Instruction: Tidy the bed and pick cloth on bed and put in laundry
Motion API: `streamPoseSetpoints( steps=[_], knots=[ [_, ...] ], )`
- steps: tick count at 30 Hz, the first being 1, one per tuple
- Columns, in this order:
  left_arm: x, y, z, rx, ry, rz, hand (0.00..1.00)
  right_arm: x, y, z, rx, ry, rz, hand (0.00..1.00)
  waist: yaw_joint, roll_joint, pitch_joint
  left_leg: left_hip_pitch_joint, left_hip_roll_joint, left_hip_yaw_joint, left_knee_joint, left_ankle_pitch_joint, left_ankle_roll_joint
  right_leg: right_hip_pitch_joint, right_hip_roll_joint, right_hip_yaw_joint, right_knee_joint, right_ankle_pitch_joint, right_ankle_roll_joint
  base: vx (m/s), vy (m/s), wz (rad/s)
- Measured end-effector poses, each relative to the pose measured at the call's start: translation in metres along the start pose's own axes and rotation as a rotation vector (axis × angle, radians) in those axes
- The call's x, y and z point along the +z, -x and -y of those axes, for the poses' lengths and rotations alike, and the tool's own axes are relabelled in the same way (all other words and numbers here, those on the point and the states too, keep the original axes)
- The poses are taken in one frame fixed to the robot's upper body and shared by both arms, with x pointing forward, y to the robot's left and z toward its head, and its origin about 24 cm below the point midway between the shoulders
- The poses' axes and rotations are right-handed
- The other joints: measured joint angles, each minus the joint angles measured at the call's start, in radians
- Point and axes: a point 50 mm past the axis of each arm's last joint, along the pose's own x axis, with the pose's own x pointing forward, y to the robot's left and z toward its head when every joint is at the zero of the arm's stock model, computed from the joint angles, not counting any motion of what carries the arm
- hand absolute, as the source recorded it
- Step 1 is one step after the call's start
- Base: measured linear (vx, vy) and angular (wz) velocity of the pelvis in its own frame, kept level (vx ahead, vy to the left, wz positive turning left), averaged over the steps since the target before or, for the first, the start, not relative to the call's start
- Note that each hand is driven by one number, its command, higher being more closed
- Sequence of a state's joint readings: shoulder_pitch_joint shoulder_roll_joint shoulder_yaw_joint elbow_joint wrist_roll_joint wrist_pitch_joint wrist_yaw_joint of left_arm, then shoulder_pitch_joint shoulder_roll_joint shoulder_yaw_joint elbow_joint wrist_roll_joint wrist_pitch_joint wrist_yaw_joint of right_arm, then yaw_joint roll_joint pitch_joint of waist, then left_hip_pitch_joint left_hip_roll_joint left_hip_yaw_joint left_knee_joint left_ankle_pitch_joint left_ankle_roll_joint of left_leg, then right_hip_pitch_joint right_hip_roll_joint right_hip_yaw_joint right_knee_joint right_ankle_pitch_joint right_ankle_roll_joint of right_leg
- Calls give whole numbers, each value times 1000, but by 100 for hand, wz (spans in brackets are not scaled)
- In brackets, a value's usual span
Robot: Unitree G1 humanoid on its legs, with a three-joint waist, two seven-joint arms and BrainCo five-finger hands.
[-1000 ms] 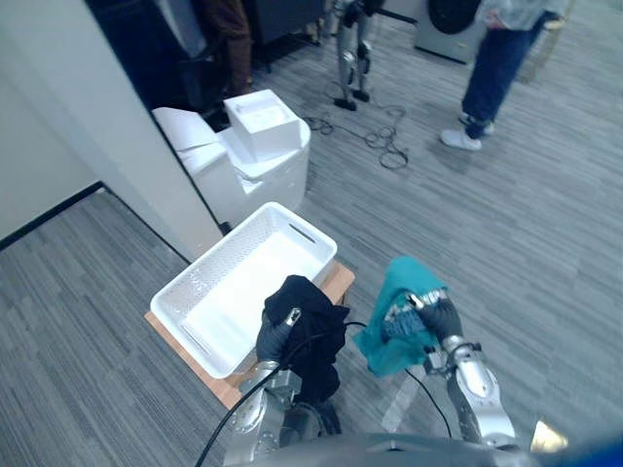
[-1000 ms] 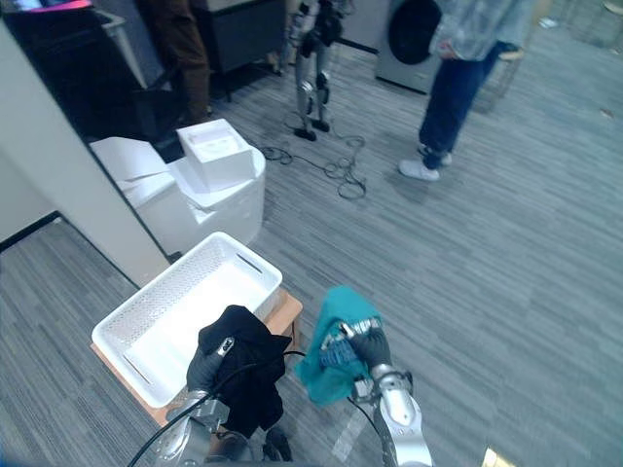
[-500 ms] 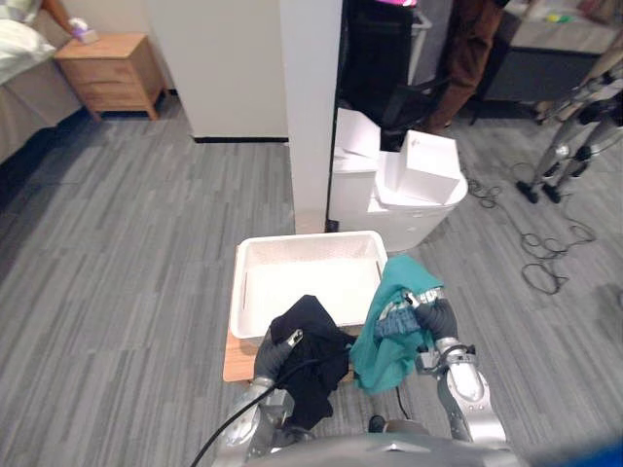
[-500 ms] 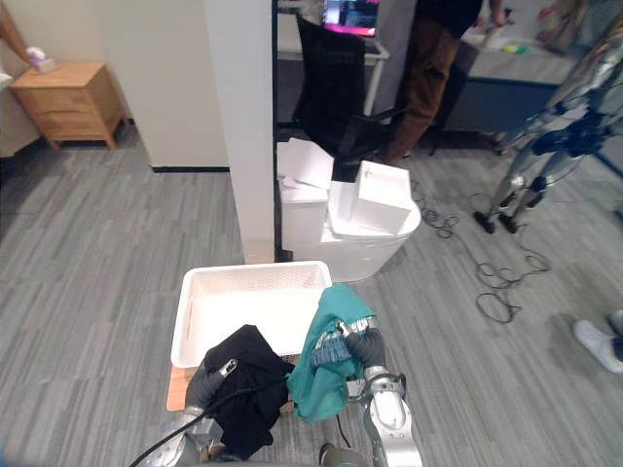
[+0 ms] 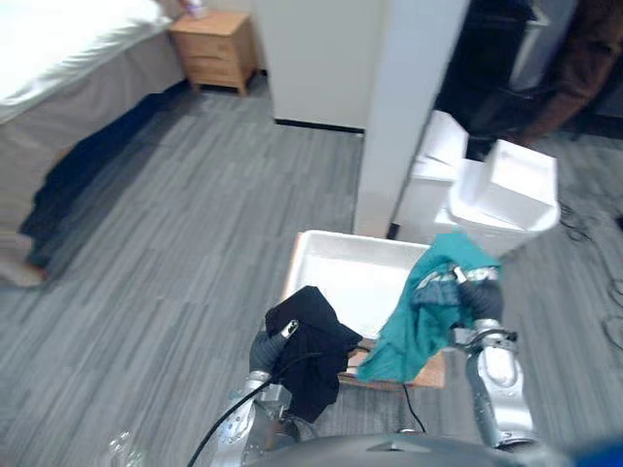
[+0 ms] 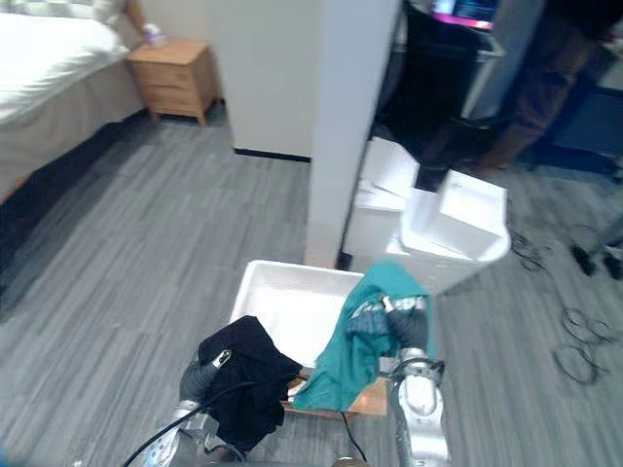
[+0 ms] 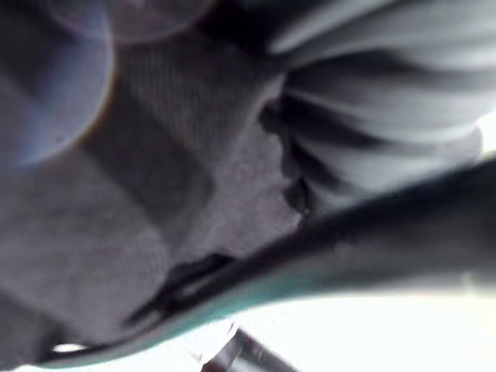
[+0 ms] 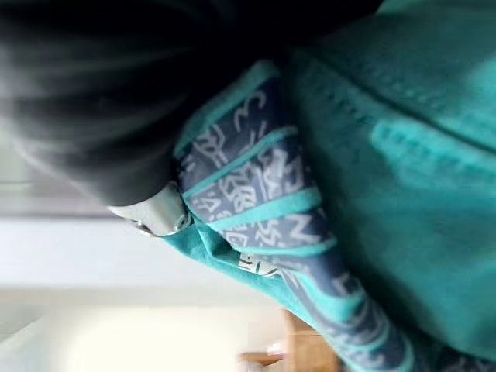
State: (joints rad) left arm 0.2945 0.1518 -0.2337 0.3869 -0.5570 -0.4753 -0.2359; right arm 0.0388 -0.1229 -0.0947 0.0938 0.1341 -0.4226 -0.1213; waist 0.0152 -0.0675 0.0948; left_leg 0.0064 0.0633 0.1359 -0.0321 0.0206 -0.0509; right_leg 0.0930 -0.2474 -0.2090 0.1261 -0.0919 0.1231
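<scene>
Left eye view: my left hand [image 5: 264, 351] is closed on the crumpled black cloth [image 5: 313, 352]. A silver finger shows curled over the top of the bunch and the rest hangs below my wrist. I hold it raised so that it drapes free of the floor. My right hand [image 5: 476, 298] has its fingers curled tight round the teal cloth with a patterned blue-grey band [image 5: 421, 329], gripped near its top so that the long tail slants down to the left. That tail covers the near right corner of the white plastic laundry basket [image 5: 332, 239], which sits on a low wooden stand [image 5: 430, 374]. The black cloth hangs just short of the basket's near edge. The white-sheeted bed with a grey skirt [image 5: 68, 44] is well apart, at the far left.

Right eye view: the same layout, with the basket's inside bare. Both cloths are in my hands and not yet in it. I judge that each hand needs to move forward over the rim before letting go.

Left wrist view: dark fabric lies pressed close against my ribbed cover. My fingers are hidden here.

Right wrist view: the patterned band is bunched in my grip, and a silver finger [image 8: 153, 215] clamps it against the teal cloth.
</scene>
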Motion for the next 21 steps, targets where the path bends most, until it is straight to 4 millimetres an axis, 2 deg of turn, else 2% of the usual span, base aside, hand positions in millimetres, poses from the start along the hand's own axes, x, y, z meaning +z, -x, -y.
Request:
streamPoseSetpoints(
  steps=[1,2,3,4,6,8,13,21],
  knots=[
    [1,2,-4,2,-16,-9,100,9,-15,-1,22,14,43,100,2,3,1,12,8,-15,1,1,0,-8,5,4,46,6,1,54,61,47],
    [0,4,-7,5,-21,-19,100,18,-25,-1,49,33,78,100,0,21,1,15,19,-32,4,2,-2,-12,24,18,48,-21,1,30,28,55],
    [1,2,-6,0,-21,-16,100,29,-33,-2,75,48,118,100,2,1,-16,11,16,-37,-1,6,-8,0,51,40,-13,6,-5,4,-4,46],
    [1,2,-6,-1,-22,-16,100,32,-36,-3,85,52,129,100,2,-4,-17,12,12,-37,-3,6,-8,-1,52,33,-17,8,-5,-5,-38,23],
    [-5,3,-2,1,4,-47,100,50,-51,-10,141,69,188,100,6,5,-30,20,8,-32,-37,26,-18,1,53,29,-35,-2,-9,-3,-52,-3],
    [-7,1,2,-25,1,-53,100,53,-58,-11,153,79,180,100,5,10,-30,24,7,-29,-68,45,-19,3,53,27,-52,-17,-7,-35,-58,-4],
    [-13,2,4,-45,6,-86,100,41,-62,-16,197,116,49,100,-1,17,-33,29,11,-8,-73,52,-19,20,55,25,-77,-28,8,-89,-72,-7],
    [-13,0,5,-68,-31,-110,100,-2,-54,-33,258,123,-170,100,-4,20,-39,10,8,-45,-74,88,-22,25,55,-20,-93,-14,19,-55,-17,14]
  ],
)
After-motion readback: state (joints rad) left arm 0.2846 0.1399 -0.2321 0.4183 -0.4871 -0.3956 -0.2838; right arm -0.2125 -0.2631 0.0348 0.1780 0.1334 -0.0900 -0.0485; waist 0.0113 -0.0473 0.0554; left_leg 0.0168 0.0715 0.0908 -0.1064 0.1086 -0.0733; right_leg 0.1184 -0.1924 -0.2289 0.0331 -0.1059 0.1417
